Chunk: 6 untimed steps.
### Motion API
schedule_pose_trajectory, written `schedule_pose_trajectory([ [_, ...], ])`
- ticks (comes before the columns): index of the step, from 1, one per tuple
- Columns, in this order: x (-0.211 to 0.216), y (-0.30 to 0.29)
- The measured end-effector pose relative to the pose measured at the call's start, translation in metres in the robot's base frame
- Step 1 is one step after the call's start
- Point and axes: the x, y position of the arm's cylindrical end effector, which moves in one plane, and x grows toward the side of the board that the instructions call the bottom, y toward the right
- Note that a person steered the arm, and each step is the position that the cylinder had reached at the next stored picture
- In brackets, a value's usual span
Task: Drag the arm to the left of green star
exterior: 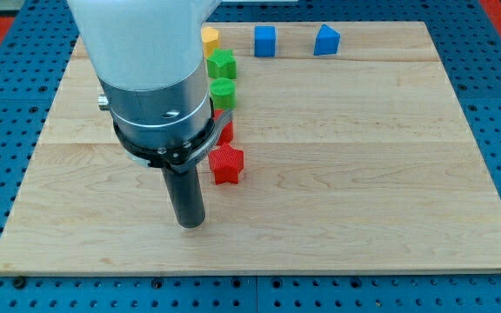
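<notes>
My tip (190,223) sat low on the wooden board (364,174), below-left of the red star (227,164); no claw, just a rod. The green star (222,63) lay near the view's top, close to other blocks.

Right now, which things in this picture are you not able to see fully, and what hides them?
- Yellow block: my arm's housing covers its left side.
- Two green blocks: left edges hidden, so which is the star is unclear.
- Small red piece above the red star: mostly hidden.
- My tip: visible, below-left of the red star.
</notes>
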Motion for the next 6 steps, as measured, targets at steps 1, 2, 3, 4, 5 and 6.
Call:
schedule_pose_trajectory([
  [1, -0.003, 0.0],
  [2, -0.009, -0.003],
  [3, -0.045, -0.042],
  [4, -0.092, -0.075],
  [5, -0.137, -0.08],
  [6, -0.183, -0.08],
])
